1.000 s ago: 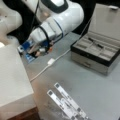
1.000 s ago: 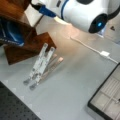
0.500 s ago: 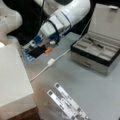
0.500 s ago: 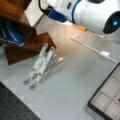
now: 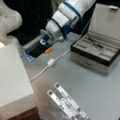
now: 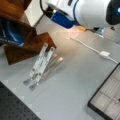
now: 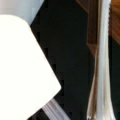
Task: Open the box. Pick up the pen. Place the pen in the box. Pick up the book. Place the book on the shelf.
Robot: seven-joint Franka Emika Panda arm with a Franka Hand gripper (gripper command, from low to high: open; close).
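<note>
In a front view the shelf sits at 9 o'clock. The gripper, at about 11 o'clock, is open and not holding the book, whose white cover is raised just beside the shelf. At 3 o'clock the box stands open, the pen lying in its lining.

We see a grey table carrying the open box at a front view's right, a white cable running across the middle, and perforated metal brackets near the bottom. The shelf stands on it at the left.
</note>
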